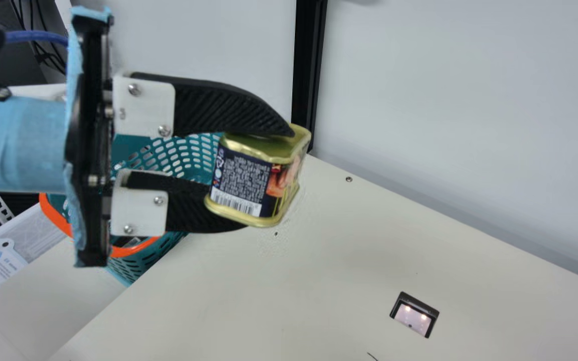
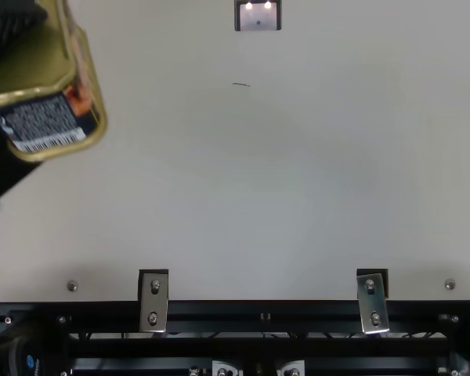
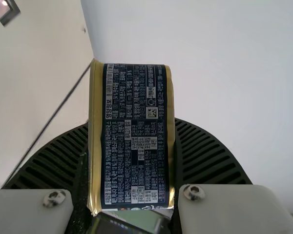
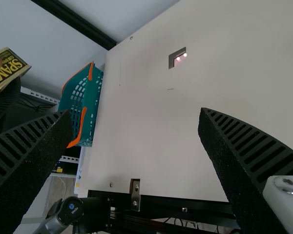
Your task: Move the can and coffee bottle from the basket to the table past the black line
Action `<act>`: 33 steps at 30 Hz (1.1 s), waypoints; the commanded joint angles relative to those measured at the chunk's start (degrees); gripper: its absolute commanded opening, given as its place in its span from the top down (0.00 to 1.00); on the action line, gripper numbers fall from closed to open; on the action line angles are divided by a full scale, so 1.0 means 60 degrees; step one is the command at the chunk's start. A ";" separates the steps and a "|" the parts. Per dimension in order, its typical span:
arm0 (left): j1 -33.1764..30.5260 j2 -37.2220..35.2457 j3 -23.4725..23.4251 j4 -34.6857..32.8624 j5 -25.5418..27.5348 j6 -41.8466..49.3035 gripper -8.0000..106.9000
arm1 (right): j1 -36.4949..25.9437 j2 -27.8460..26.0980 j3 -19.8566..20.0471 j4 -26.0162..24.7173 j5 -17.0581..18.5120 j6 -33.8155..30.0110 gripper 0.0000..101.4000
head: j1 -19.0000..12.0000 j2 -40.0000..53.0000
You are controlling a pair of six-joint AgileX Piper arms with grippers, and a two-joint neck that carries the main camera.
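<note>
My left gripper [image 1: 265, 179] is shut on the gold-rimmed can [image 1: 241, 178], one ribbed finger on each side of it, above the table's left part in the main view. The can [image 2: 43, 125] is tilted at the top view's upper left corner. In the left wrist view the can [image 3: 134, 134] shows its dark printed side between the fingers of the left gripper [image 3: 132, 122]. The teal basket [image 1: 136, 249] with an orange rim stands behind and below that gripper; a small dark thing inside is too hidden to tell. My right gripper [image 4: 136, 113] is open, nothing between its fingers.
The cream table [image 1: 249, 301] has a recessed lit fixture [image 1: 414, 315] and a short thin dark mark [image 2: 241, 84] near it. A pale wall [image 1: 459, 100] with a black post [image 1: 309, 65] rises behind. Metal brackets [image 2: 153, 301] sit at the table's edge.
</note>
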 commanded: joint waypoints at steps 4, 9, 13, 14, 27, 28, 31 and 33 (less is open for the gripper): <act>-0.0015 -0.0241 -0.0192 -0.0135 -0.0024 -0.1154 0.84 | 0.0000 0.0000 0.0000 0.0000 0.0000 0.0000 0.00 | -0.0222 0.0146; -0.0129 -0.0514 -0.0497 0.0063 -0.0024 -0.1752 0.84 | 0.0000 0.0000 0.0000 0.0000 0.0000 0.0000 0.00 | -0.0222 0.0146; -0.0196 -0.0634 -0.0628 0.0227 -0.0005 -0.1884 0.84 | 0.0000 0.0000 0.0000 0.0000 0.0000 0.0000 0.00 | -0.0222 0.0146; -0.0196 -0.0634 -0.0629 0.0245 -0.0005 -0.1915 0.84 | 0.0000 0.0000 0.0000 0.0000 0.0000 0.0000 0.00 | -0.0222 0.0146; -0.0192 -0.0597 -0.0547 0.0198 -0.0024 -0.1767 0.84 | 0.0000 0.0000 0.0000 0.0000 0.0000 0.0000 0.00 | -0.0222 0.0146; -0.0172 -0.0592 -0.0548 0.0203 -0.0024 -0.1766 0.84 | 0.0000 0.0000 0.0000 0.0000 0.0000 0.0000 0.00 | -0.0222 0.0146; -0.0040 -0.0583 -0.0541 0.0277 -0.0026 -0.1673 0.84 | 0.0000 0.0000 0.0000 0.0000 0.0000 0.0000 0.00 | -0.0222 0.0146; -0.0103 -0.0611 -0.0552 0.0447 -0.0128 -0.1666 0.84 | 0.0000 0.0000 0.0000 0.0000 0.0000 0.0000 0.00 | -0.0222 0.0146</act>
